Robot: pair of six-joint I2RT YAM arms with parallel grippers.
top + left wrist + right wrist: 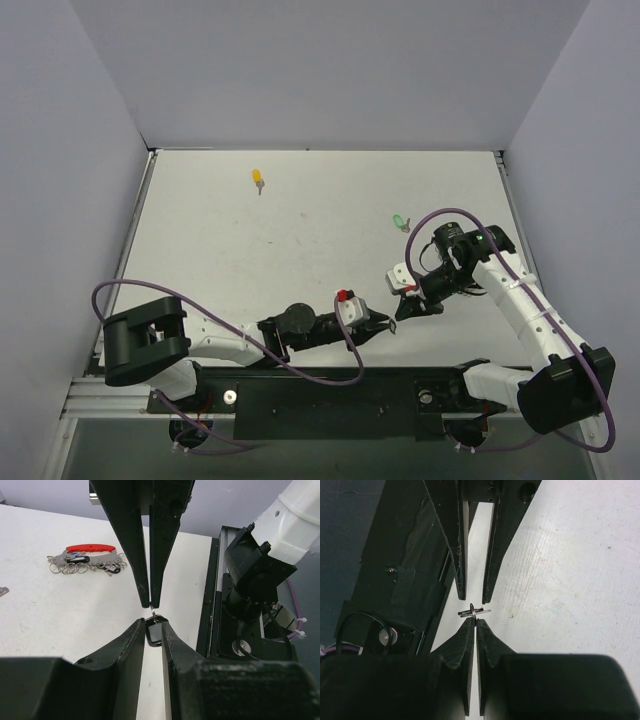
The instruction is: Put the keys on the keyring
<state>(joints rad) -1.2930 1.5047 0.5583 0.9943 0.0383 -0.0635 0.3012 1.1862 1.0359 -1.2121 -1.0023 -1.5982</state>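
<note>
The black key [155,631] sits well above the table [60,615] near its front rail [212,595], its head at the tips of the still open left gripper [152,625], while a small wire ring [151,609] touching its top is pinched in the nearly closed right gripper [475,621]. Only the right gripper holds, at its very tips, so I judge any sideways tug could spring the ring loose. The red-tagged keyring [85,559] lies well apart.
</note>
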